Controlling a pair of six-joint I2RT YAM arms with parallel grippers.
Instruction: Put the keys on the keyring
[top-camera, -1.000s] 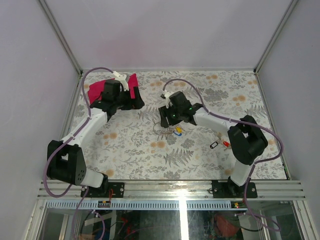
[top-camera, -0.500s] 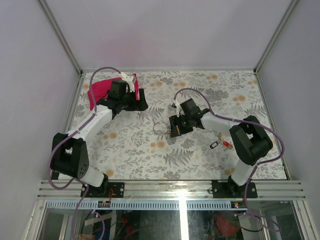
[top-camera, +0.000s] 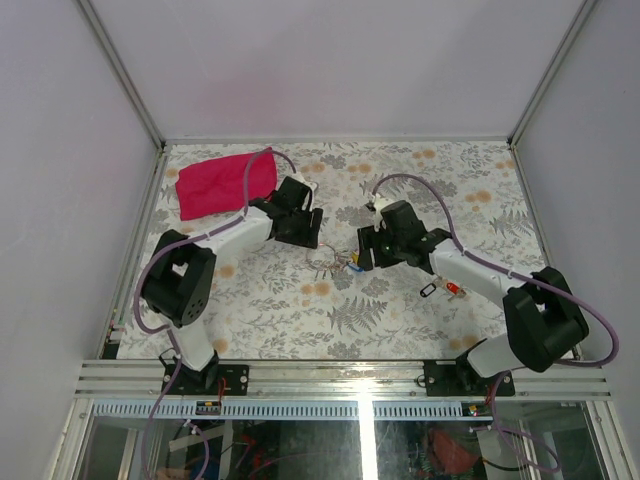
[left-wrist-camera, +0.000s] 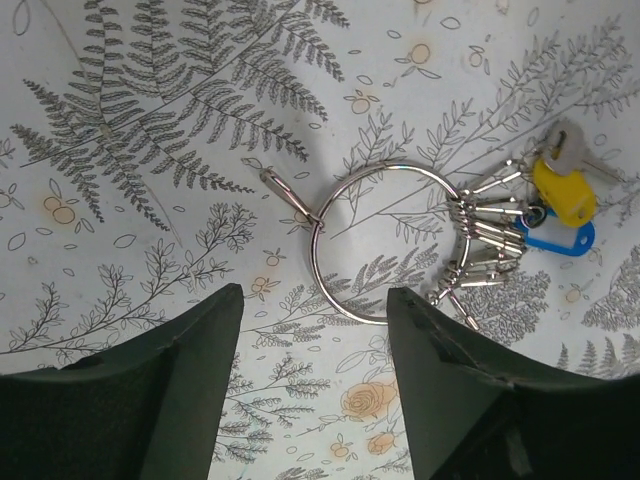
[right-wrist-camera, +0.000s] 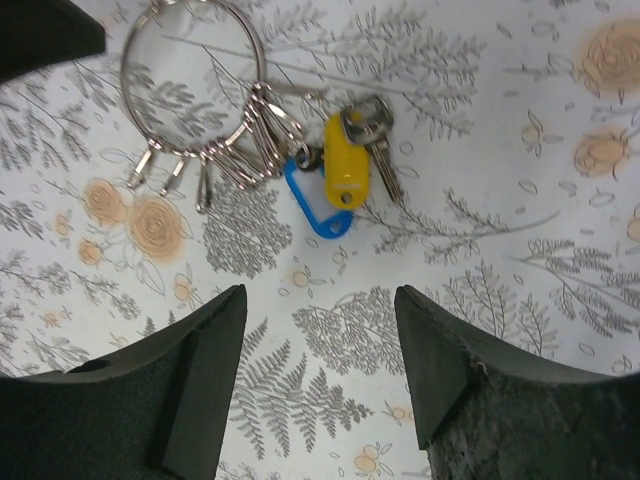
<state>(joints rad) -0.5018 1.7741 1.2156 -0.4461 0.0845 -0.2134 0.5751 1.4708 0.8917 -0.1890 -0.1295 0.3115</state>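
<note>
The keyring (left-wrist-camera: 314, 250) lies flat on the floral bench (top-camera: 400, 180), mid-bench between the two arms. In the left wrist view a bunch of silver clips (left-wrist-camera: 480, 240) hangs off the ring's right side and fans out rightward. One lone clip (left-wrist-camera: 285, 195) sticks out from the ring's upper left. At the far ends of the bunch sit the yellow-tagged key (left-wrist-camera: 563, 192) and the blue tag (left-wrist-camera: 555, 240).

From the right wrist view, the yellow tag's long axis runs up and down the picture. Its silver key blade lies just beside it on the right, and the blue tag slants down from its lower left.

The left claw (left-wrist-camera: 315, 295) has its jaws apart and grips nothing. The ring's near arc shows right in the gap between the fingertips.

The right claw (right-wrist-camera: 320, 295) is also spread wide and empty. The tags sit ahead of its gap and the ring lies further off to the upper left.

A black tag (top-camera: 428, 290) and a red tag (top-camera: 453, 288) lie apart by the right arm. A red cloth (top-camera: 215, 182) rests at the far left corner.
</note>
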